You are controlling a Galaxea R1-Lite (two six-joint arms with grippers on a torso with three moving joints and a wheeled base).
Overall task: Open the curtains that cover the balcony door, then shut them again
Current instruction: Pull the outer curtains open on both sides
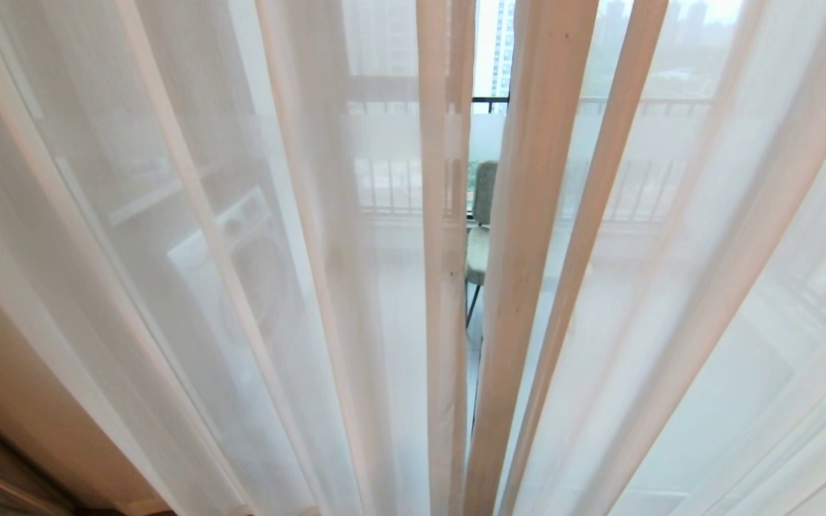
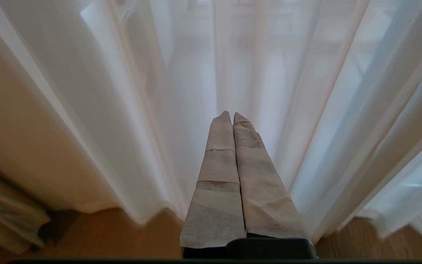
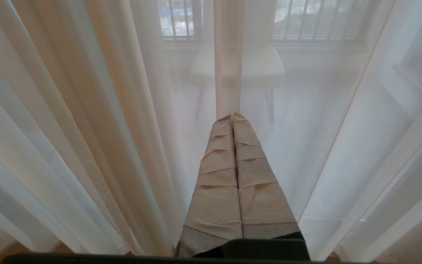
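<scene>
Daylight glowed through the curtains [image 1: 241, 251], drawn nearly shut with one slim gap showing the balcony chair [image 1: 481, 229]. Left gripper [image 2: 229, 116] and right gripper [image 3: 232, 117] were both pinched closed, empty; judging by this, either nothing had started or everything was finished.

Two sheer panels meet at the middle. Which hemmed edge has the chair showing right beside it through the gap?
The right panel's hem: the chair shows in the narrow gap directly beside its left edge. The left panel's hem borders the gap's other side.

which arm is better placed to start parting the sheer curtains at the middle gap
Right, probably. The right gripper, shut, points at the hemmed curtain edge beside the chair seen through the gap. The left gripper, also shut, faces unbroken sheer folds near the beige drape.
</scene>
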